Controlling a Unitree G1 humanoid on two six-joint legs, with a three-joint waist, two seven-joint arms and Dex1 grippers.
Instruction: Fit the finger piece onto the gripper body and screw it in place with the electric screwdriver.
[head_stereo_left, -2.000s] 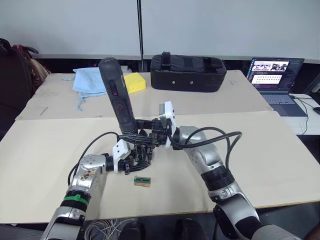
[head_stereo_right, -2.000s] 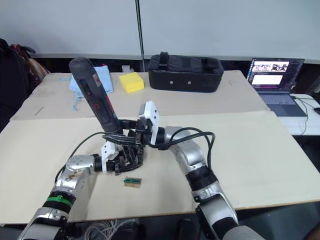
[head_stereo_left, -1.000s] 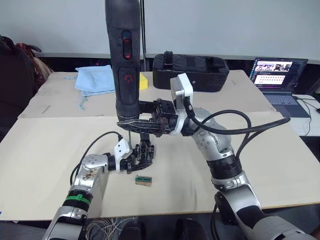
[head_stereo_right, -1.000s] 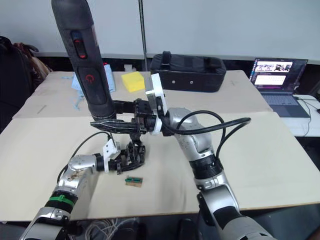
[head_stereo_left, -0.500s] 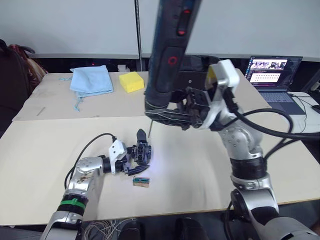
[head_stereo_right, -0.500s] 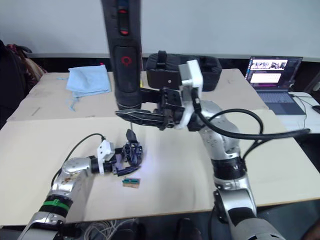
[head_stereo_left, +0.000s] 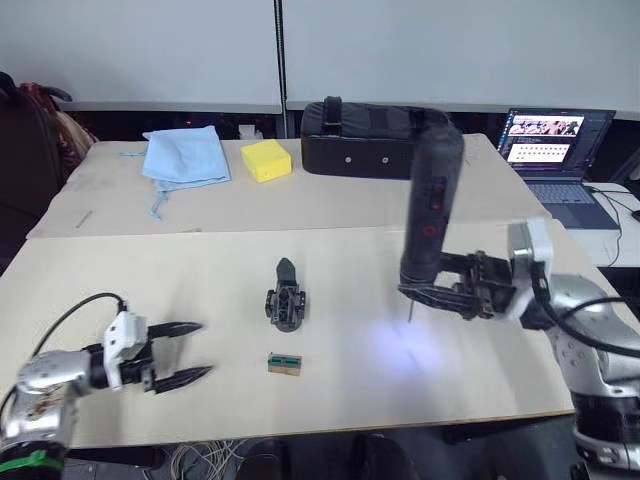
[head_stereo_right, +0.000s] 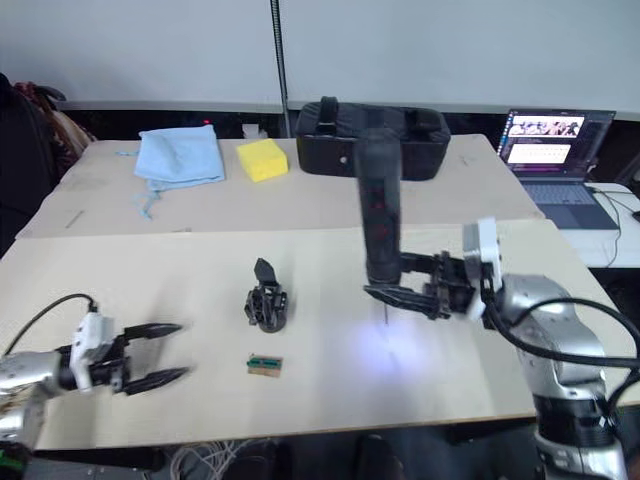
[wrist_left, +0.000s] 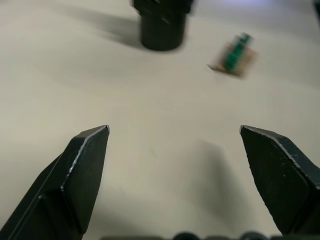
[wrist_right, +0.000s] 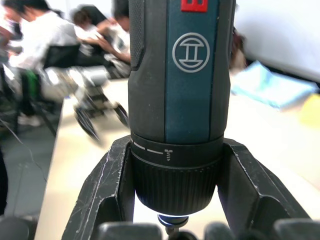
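Note:
The gripper body (head_stereo_left: 286, 305) lies alone on the table's middle, and the pointed finger piece (head_stereo_left: 286, 269) sticks out of its far end. My left gripper (head_stereo_left: 204, 349) is open and empty near the front left edge, well left of the body; the left wrist view has its fingers (wrist_left: 85, 170) spread, with the gripper body (wrist_left: 162, 22) beyond them. To the right of the body, my right gripper (head_stereo_left: 432, 292) is shut on the electric screwdriver (head_stereo_left: 430, 210). The tool stands upright, bit down well above the table. In the right wrist view both fingers (wrist_right: 107, 195) clamp the electric screwdriver (wrist_right: 180, 90) at its collar.
A small green-and-tan block (head_stereo_left: 285, 364) lies just in front of the gripper body. At the back are a black zipped case (head_stereo_left: 375, 140), a yellow sponge (head_stereo_left: 265, 160) and a blue cloth (head_stereo_left: 185, 155). A laptop (head_stereo_left: 555, 150) stands at the far right. The screwdriver's light falls on the table (head_stereo_left: 395, 350).
My left gripper has let go of the gripper body and pulled back to the front left. My right gripper has carried the screwdriver to the right, away from the body.

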